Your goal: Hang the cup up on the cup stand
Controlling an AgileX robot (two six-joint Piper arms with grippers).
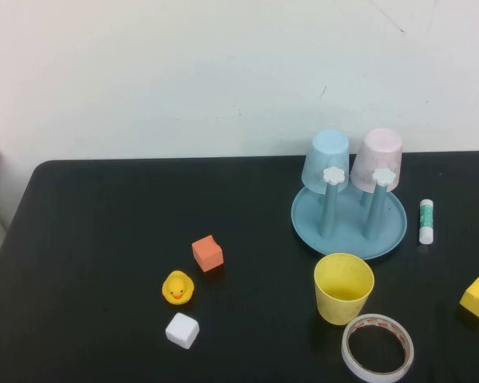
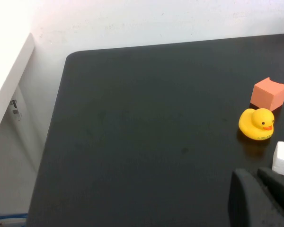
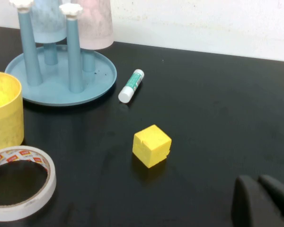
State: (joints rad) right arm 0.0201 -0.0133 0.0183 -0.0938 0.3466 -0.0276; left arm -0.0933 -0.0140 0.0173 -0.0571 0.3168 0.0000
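On the cup stand (image 1: 349,226), two cups are hung and two pegs left bare; one yellow cup (image 1: 343,288) is stood just in front. Both grippers, left gripper (image 2: 260,198) and right gripper (image 3: 262,201), are parked away from it, fingers seen together.

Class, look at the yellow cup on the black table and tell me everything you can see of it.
The yellow cup is a plain, handleless tumbler that looks like plastic and tapers slightly toward its base. It stands upright, mouth up and apparently empty, on the black table, just in front of the cup stand and behind the tape roll. Neither hand holds it; only dark tips of the left hand and right hand show.
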